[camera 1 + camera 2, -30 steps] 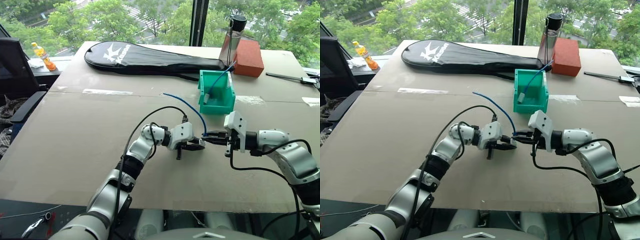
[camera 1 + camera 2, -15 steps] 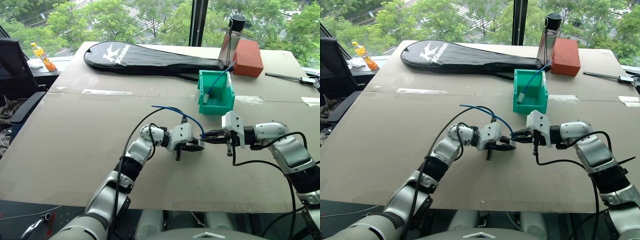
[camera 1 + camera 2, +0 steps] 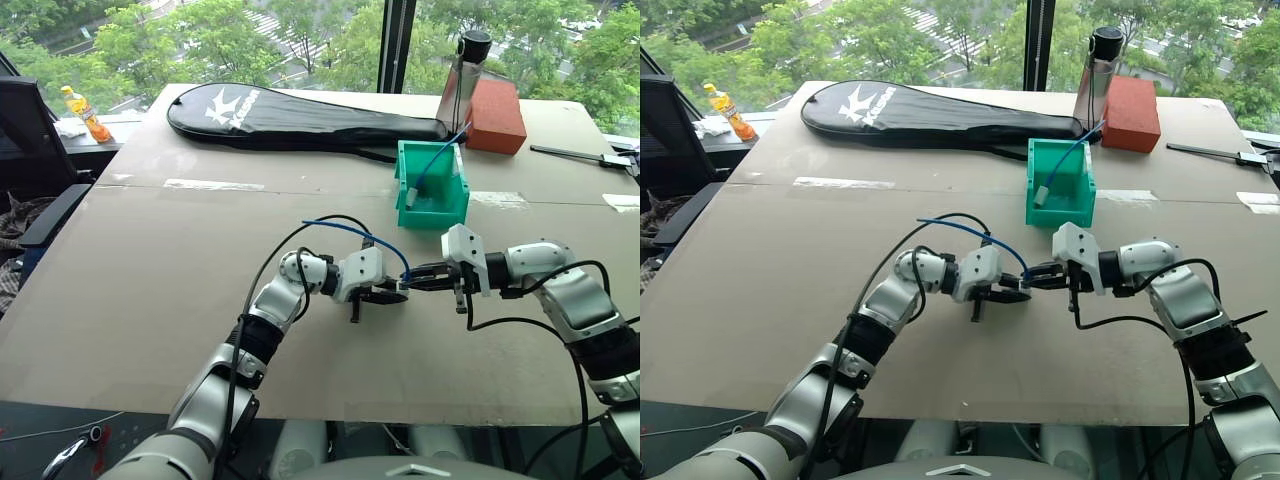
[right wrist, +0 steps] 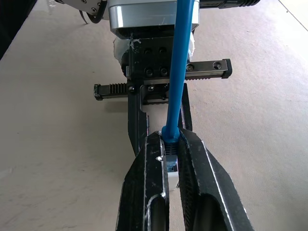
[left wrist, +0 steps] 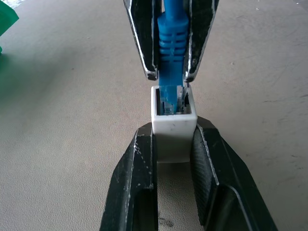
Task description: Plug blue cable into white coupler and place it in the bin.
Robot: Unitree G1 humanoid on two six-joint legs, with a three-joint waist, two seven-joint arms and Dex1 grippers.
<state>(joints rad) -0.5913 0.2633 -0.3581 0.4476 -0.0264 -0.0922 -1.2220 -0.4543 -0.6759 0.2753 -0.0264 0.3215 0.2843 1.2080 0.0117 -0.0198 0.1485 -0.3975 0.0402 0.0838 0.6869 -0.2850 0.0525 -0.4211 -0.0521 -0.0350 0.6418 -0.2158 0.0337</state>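
Blue cable (image 5: 172, 45) plug is sitting in white coupler (image 5: 173, 129) socket; right gripper (image 3: 420, 279) is pinching the cable, left gripper (image 5: 173, 159) clamping the coupler.

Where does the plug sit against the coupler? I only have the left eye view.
Observer: In the left wrist view the blue cable has its plug tip inside the socket mouth of the white coupler.
Operator: Who holds what?
Observer: The left gripper is shut on the coupler's sides; the right gripper is shut on the plug's boot.
Operator: Is the cable free behind the right gripper?
Observer: In the right wrist view it runs straight up from between the fingers and passes in front of the left gripper's body.
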